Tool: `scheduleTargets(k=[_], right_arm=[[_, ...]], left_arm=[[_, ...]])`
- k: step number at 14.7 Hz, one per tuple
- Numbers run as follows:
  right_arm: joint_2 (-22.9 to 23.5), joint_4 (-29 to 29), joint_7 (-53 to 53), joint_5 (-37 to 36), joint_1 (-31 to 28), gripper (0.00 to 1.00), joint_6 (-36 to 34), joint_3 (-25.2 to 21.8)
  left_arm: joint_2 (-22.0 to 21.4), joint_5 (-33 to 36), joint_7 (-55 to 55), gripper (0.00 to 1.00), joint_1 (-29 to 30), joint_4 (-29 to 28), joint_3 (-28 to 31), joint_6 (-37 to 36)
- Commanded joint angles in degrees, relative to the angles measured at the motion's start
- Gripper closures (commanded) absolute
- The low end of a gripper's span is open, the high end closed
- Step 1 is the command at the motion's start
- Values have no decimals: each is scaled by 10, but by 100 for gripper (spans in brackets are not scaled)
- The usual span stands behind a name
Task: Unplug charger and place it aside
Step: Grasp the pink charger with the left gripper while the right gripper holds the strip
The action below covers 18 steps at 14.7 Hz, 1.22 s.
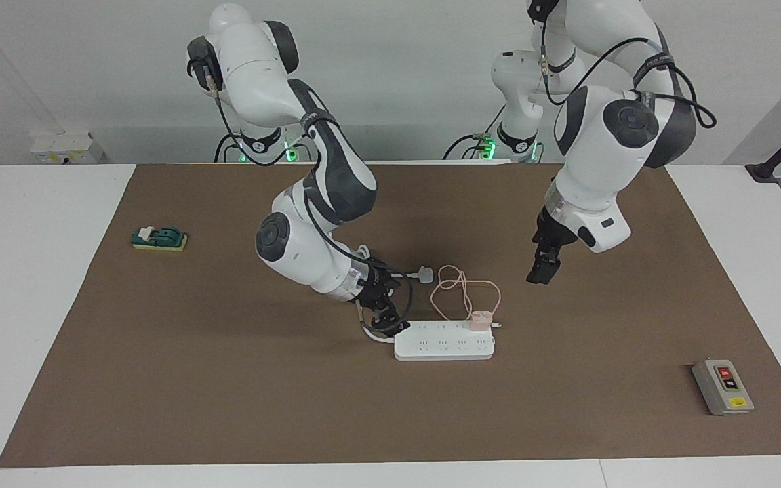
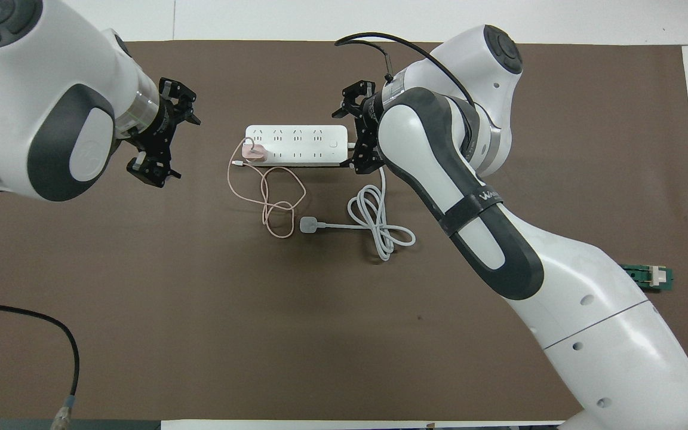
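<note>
While the brown mat [image 1: 228,379] is spanned by both arms, the white power strip [image 1: 443,346] is overhung at its cord end by the spread right gripper [image 1: 385,324]. The left gripper [image 1: 541,271] is held spread above the mat. The charger [image 1: 480,320] is seated in the strip's other end.

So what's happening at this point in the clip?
The pale-pink charger is still plugged into the white power strip, at the strip's end toward the left arm, its thin pink cable looped on the brown mat. The right gripper is above the strip's cord end, jaws open. The left gripper hangs open in the air over the mat, not yet at the charger.
</note>
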Motion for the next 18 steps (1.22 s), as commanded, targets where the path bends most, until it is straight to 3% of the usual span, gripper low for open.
scheduleTargets(k=[1, 3, 6, 12, 18], right_arm=[[70, 74, 48, 29, 0, 0, 9, 0], [98, 96, 58, 30, 12, 0, 17, 1], [116, 99, 57, 31, 21, 0, 46, 1], [135, 100, 45, 30, 25, 0, 78, 13], [142, 99, 21, 27, 25, 0, 91, 12]], left_arm=[[75, 3, -113, 0, -33, 61, 14, 8], [114, 5, -177, 0, -48, 88, 34, 24], [127, 6, -219, 0, -61, 81, 39, 64], [92, 22, -230, 0, -79, -56, 39, 184], [84, 24, -233, 0, -89, -89, 40, 209]])
